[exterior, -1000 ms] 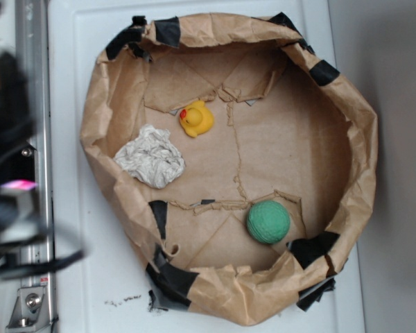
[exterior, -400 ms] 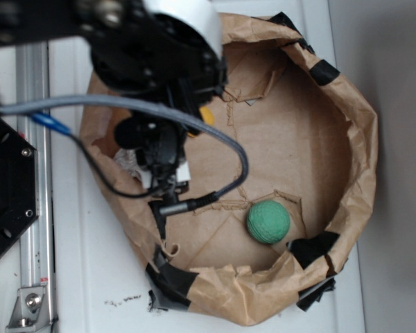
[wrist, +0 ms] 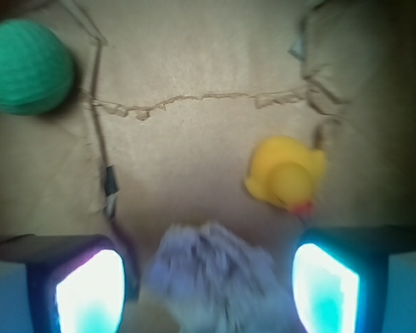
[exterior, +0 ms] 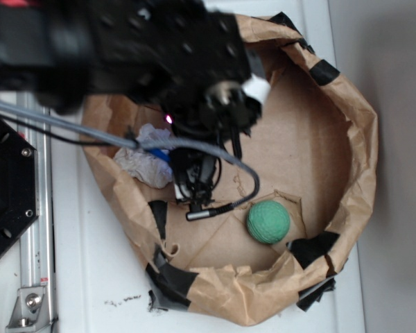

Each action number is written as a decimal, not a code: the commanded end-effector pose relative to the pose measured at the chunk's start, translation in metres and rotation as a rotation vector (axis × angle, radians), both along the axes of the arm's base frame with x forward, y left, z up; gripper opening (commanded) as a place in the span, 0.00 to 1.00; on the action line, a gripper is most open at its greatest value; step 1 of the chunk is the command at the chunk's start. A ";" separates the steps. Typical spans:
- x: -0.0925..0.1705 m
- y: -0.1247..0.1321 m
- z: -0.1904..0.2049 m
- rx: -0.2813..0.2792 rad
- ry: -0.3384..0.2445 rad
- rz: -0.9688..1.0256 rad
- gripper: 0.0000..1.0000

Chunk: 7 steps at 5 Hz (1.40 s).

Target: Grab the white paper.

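The white paper (exterior: 144,164) is a crumpled off-white wad lying at the left inside a brown paper-walled enclosure, partly covered by my arm. In the wrist view the white paper (wrist: 218,274) shows blurred at the bottom, between my two fingers but apart from both. My gripper (wrist: 208,288) is open, jaws wide, with glowing pads (wrist: 90,291) on each side. In the exterior view the gripper (exterior: 194,177) hangs just right of the wad, its fingertips hidden under the arm.
A yellow rubber duck (wrist: 289,173) sits just beyond the paper, hidden in the exterior view. A green ball (exterior: 268,221) lies at the lower right of the floor. The brown paper wall (exterior: 353,139) with black tape rings everything.
My arm has swung in from the left over the enclosure and moved right and lower. It now covers the duck and part of the paper.
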<state>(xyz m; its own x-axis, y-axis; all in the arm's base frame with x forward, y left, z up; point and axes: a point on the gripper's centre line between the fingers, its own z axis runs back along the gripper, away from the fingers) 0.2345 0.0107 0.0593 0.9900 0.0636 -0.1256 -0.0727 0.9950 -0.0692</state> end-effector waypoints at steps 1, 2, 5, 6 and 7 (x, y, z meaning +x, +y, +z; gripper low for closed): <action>-0.036 -0.019 -0.023 0.058 0.156 -0.147 0.97; -0.053 -0.012 -0.010 0.065 0.145 -0.148 0.00; -0.067 -0.012 0.007 0.055 0.079 -0.171 0.00; -0.066 -0.013 0.004 0.053 0.083 -0.167 0.00; -0.059 -0.010 0.010 0.041 0.065 -0.142 0.00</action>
<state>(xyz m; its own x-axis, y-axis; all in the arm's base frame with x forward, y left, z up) 0.1738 -0.0029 0.0630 0.9697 -0.0631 -0.2361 0.0594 0.9980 -0.0228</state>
